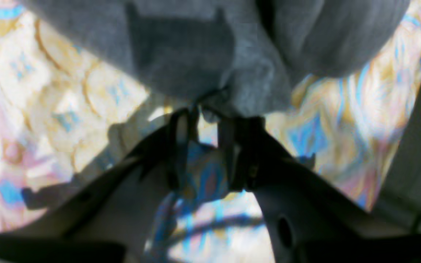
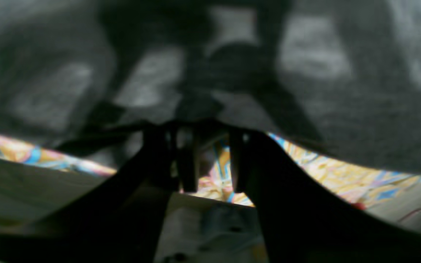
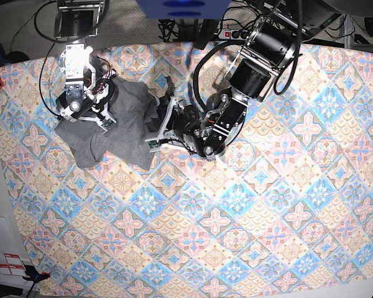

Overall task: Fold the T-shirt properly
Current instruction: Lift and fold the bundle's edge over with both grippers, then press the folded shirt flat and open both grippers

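Left fingers (image 1: pixel 207 120) pinch the T-shirt (image 1: pixel 203 69) edge at their tips. Right fingers (image 2: pixel 205 146) likely grasp its hem too; blurry.

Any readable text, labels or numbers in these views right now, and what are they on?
None can be read.
White card with red marks at the base view's lower left corner: too small to read.
Heather-grey cotton T-shirt: no print or logo discernible in any view.
Colourful tile-patterned tablecloth: pattern only, no lettering.

Open tablecloth (image 3: pixel 248 211) is left from 3 to 7 o'clock; 10 o'clock is blocked by the T-shirt (image 3: pixel 127 127)
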